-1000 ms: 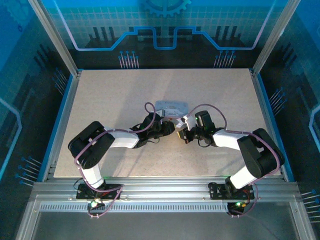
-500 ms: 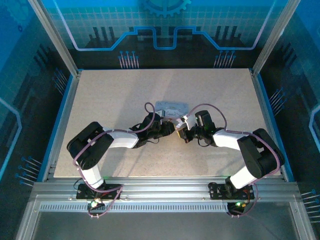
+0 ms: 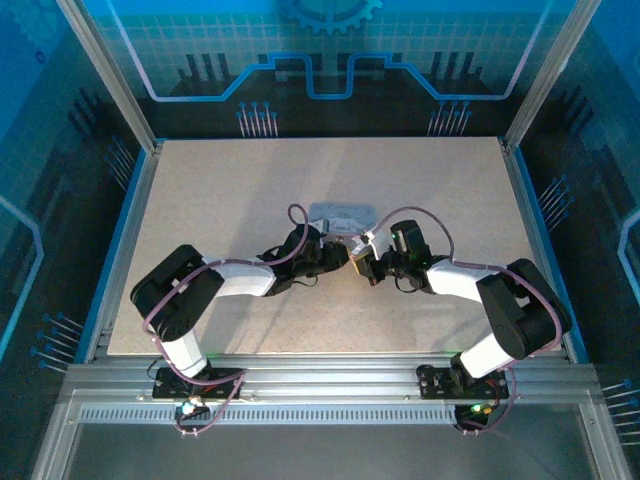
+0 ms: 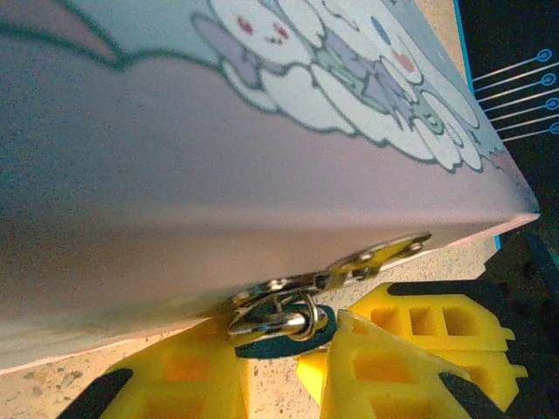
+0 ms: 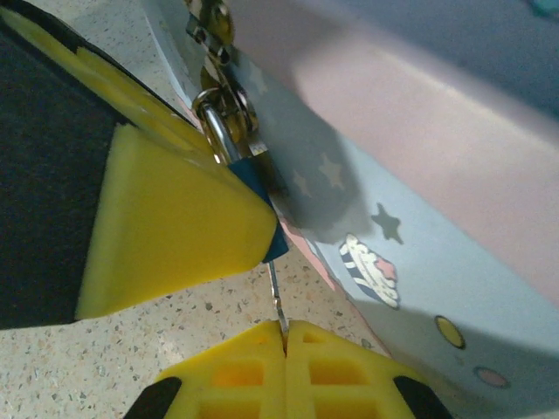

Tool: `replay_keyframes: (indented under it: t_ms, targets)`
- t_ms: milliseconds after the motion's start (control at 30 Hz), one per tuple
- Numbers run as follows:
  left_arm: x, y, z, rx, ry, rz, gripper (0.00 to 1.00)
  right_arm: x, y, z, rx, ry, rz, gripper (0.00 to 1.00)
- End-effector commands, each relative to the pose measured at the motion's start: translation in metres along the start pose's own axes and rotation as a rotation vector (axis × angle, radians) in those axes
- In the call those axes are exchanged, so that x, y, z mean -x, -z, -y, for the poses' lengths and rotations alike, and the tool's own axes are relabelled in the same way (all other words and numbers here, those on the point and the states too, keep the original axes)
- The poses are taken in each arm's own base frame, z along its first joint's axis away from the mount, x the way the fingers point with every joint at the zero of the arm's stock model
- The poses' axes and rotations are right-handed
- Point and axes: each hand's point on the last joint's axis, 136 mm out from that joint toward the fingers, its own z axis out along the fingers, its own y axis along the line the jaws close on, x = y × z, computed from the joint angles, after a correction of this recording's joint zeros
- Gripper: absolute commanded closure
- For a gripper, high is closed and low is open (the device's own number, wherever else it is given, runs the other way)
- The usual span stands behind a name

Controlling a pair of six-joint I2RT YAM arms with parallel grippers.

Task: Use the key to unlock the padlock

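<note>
r wrist: key [image 5: 274, 293] under padlock [image 5: 251, 175]

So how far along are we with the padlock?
Done: left gripper clamps the padlock; right gripper pinches the key. In hand: key tip sits at the padlock's underside, insertion depth unclear. Left: turning it; the shackle is shut through the hasp on the tin.

We see our right hand [image 5: 286, 333] pinching the key [image 5: 275, 295], its tip meeting the padlock [image 5: 255, 177] hanging from the tin [image 5: 410, 201].
</note>
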Motion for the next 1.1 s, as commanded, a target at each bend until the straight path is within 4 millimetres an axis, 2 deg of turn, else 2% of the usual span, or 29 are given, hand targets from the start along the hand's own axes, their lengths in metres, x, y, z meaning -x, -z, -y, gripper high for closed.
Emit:
replay_keyframes:
  t_ms: [0, 300, 700, 1067]
  targets:
    - [0.012, 0.011, 0.024, -0.075, -0.002, 0.025, 0.85, 0.008, 0.0, -0.011, 0.028, 0.062, 0.042, 1.0]
    - [0.01, 0.01, 0.027, -0.088, 0.009, 0.007, 0.85, 0.018, 0.002, -0.012, 0.015, 0.103, 0.104, 1.0]
    - [0.007, 0.013, 0.03, -0.089, 0.013, -0.019, 0.85, 0.022, 0.003, -0.009, -0.011, 0.14, 0.115, 1.0]
    - [0.016, 0.024, 0.032, -0.077, 0.006, -0.01, 0.83, 0.004, -0.004, -0.015, -0.023, 0.139, 0.054, 1.0]
